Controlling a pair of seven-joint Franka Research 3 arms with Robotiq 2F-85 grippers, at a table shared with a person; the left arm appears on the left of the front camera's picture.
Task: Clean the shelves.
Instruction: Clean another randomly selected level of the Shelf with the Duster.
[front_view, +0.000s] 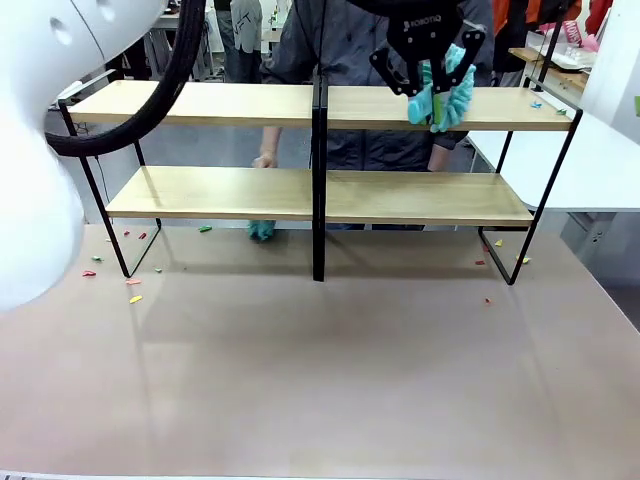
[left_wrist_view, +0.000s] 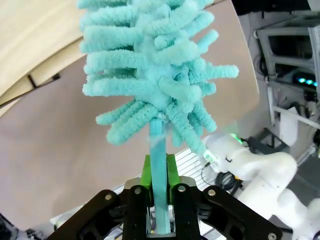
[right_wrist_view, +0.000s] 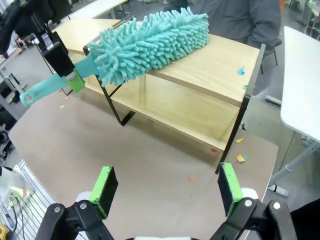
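One gripper clamped around duster

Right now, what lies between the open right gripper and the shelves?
In the right wrist view, between the right gripper and the shelves lies bare brown tabletop with a few small coloured scraps.

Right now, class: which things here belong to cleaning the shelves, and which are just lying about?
Belongs to the job:
- shelves
- teal duster, clamped in the left gripper
- coloured scraps on the top board

Lying about:
- second teal duster behind the rack
- open right gripper, idle
- white side table
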